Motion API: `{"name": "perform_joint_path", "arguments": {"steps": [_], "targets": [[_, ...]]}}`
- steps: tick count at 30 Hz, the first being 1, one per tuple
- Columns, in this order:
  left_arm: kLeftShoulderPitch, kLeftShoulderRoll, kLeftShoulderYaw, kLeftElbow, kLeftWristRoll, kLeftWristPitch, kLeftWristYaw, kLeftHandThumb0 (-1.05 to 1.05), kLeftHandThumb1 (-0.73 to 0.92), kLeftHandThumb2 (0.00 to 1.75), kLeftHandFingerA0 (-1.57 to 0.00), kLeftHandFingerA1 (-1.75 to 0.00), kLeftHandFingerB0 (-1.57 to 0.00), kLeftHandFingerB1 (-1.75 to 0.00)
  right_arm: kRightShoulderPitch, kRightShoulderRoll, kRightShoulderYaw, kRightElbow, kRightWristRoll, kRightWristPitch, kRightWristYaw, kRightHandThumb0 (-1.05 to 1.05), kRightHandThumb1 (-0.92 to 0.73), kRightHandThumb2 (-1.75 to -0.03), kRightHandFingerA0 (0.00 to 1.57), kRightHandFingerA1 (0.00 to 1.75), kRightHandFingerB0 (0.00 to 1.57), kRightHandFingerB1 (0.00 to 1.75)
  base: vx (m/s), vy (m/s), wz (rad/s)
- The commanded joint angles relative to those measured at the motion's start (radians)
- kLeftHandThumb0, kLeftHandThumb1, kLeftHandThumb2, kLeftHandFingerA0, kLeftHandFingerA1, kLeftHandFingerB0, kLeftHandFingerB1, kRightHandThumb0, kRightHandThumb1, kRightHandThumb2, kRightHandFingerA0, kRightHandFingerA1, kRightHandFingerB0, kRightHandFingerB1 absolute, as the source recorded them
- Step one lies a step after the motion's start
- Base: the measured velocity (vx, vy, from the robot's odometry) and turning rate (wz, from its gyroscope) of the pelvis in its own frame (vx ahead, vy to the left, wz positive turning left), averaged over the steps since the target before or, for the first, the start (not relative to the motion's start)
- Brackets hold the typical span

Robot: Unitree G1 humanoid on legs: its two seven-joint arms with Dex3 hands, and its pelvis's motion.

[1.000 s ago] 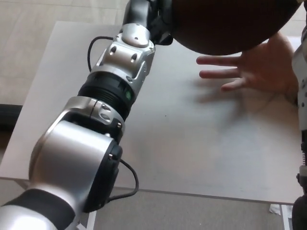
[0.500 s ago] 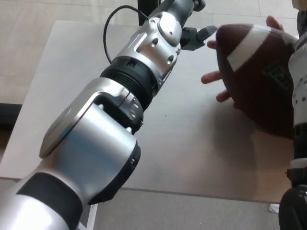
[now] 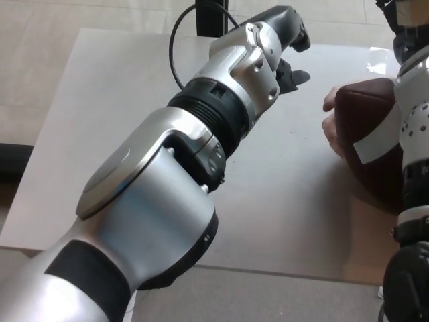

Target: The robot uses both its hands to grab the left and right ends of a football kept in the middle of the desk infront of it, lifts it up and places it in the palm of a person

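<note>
We see the football (image 3: 367, 137) low at the desk's (image 3: 100, 100) right side, a person's fingers (image 3: 330, 127) curled around its left end. Our left hand (image 3: 289, 41) hangs apart from it, fingers spread, holding nothing (the right hand's fingers are out of view; we cannot tell).

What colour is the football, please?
Dark brown football with a white stripe, seen in the head view.

Your left hand (image 3: 289, 41) hangs over the desk (image 3: 87, 100), fingers apart, holding nothing, apart from the football (image 3: 365, 134). A person's fingers (image 3: 330, 114) curl around the ball's left end. Your right arm (image 3: 414, 134) covers its right side.
</note>
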Motion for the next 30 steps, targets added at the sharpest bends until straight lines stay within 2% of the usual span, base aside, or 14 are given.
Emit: {"name": "perform_joint_path", "arguments": {"steps": [1, 2, 5, 6, 7, 9, 11, 14, 15, 17, 19, 22, 24, 30], "targets": [[0.004, -0.012, -0.056, 0.013, 0.11, 0.028, -0.059, -0.3, 0.74, 0.62, -0.5, -1.46, -0.28, -0.41, 0.07, 0.012, -0.005, -0.009, 0.043, -0.03, 0.01, -0.84, -0.91, -0.68, 0.67, 0.53, 0.62, 0.42, 0.0, 0.0, 0.0], [0.006, -0.012, -0.062, 0.013, 0.115, 0.026, -0.065, -0.29, 0.74, 0.59, -0.45, -1.42, -0.22, -0.38, 0.076, 0.011, -0.003, -0.01, 0.045, -0.031, 0.012, -0.84, -0.91, -0.68, 0.66, 0.52, 0.62, 0.42, 0.0, 0.0, 0.0], [0.014, -0.007, -0.063, 0.018, 0.119, 0.024, -0.085, -0.35, 0.82, 0.61, -0.38, -1.34, -0.24, -0.38, 0.093, 0.007, 0.007, -0.01, 0.046, -0.036, 0.022, -0.84, -0.92, -0.68, 0.68, 0.53, 0.65, 0.43, 0.0, 0.0, 0.0], [0.025, 0.003, -0.034, 0.012, 0.099, 0.034, -0.073, -0.44, 0.85, 0.66, -0.48, -0.85, -0.37, -0.47, 0.095, 0.005, 0.008, -0.016, 0.047, -0.029, 0.014, -0.84, -0.91, -0.68, 0.71, 0.54, 0.67, 0.44, 0.0, 0.0, 0.0], [0.029, 0.006, -0.031, 0.009, 0.099, 0.033, -0.072, -0.47, 0.9, 0.66, -0.44, -0.71, -0.41, -0.5, 0.097, 0.003, 0.01, -0.019, 0.046, -0.03, 0.012, -0.83, -0.89, -0.67, 0.76, 0.56, 0.67, 0.44, 0.0, 0.0, 0.0], [0.038, 0.021, -0.022, -0.004, 0.105, 0.027, -0.089, -0.56, 0.92, 0.67, -0.41, -0.62, -0.45, -0.53, 0.096, -0.011, 0.021, -0.039, 0.036, -0.024, 0.002, -0.86, -0.87, -0.67, 0.8, 0.56, 0.66, 0.43, 0.0, 0.0, 0.0], [0.049, 0.039, 0.013, -0.018, 0.084, 0.009, -0.087, -0.56, 0.89, 0.66, -0.5, -0.75, -0.45, -0.56, 0.087, -0.018, 0.021, -0.057, 0.047, -0.013, 0.004, -0.85, -0.88, -0.67, 0.8, 0.61, 0.65, 0.42, 0.0, 0.0, 0.0], [0.07, 0.044, 0.113, -0.047, 0.034, 0.01, -0.037, -0.54, 0.87, 0.66, -0.55, -0.69, -0.49, -0.58, 0.077, -0.044, 0.022, -0.085, 0.059, 0.013, 0.014, -0.87, -0.86, -0.66, 0.77, 0.6, 0.67, 0.42, 0.0, 0.0, 0.0], [0.098, 0.078, 0.165, -0.094, 0.012, -0.021, -0.018, -0.55, 0.87, 0.66, -0.53, -0.79, -0.48, -0.63, 0.071, -0.083, 0.064, -0.136, 0.02, 0.045, 0.034, -0.88, -0.88, -0.67, 0.73, 0.59, 0.64, 0.41, 0.0, 0.0, 0.0], [0.135, 0.13, 0.2, -0.166, 0.014, -0.057, -0.032, -0.58, 0.89, 0.66, -0.51, -0.86, -0.41, -0.46, 0.067, -0.134, 0.088, -0.204, 0.013, 0.075, 0.061, -0.86, -0.88, -0.67, 0.76, 0.58, 0.67, 0.42, 0.0, 0.0, 0.0], [0.161, 0.154, 0.215, -0.226, 0.026, -0.049, -0.047, -0.58, 0.89, 0.66, -0.54, -0.82, -0.42, -0.46, 0.077, -0.164, 0.106, -0.245, 0.013, 0.09, 0.075, -0.84, -0.92, -0.68, 0.74, 0.6, 0.65, 0.43, 0.0, 0.0, 0.0], [0.255, 0.254, 0.248, -0.429, 0.026, -0.037, -0.087, -0.53, 0.89, 0.67, -0.52, -0.65, -0.47, -0.44, 0.1, -0.233, 0.133, -0.398, 0.029, 0.159, 0.111, -0.85, -0.92, -0.68, 0.72, 0.58, 0.64, 0.43, 0.0, 0.0, 0.0], [0.402, 0.343, 0.331, -0.704, -0.017, 0.021, -0.121, -0.5, 0.88, 0.65, -0.63, -0.82, -0.45, -0.43, 0.153, -0.278, 0.125, -0.582, 0.076, 0.241, 0.126, -0.86, -0.92, -0.68, 0.71, 0.57, 0.63, 0.4, 0.0, 0.0, 0.0], [0.702, 0.453, 0.472, -1.206, -0.062, 0.111, -0.185, -0.54, 0.87, 0.66, -0.65, -0.72, -0.35, -0.44, 0.323, -0.348, 0.066, -0.864, 0.169, 0.312, 0.174, -0.85, -0.92, -0.69, 0.73, 0.59, 0.59, 0.41, 0.0, 0.0, 0.0]]}}
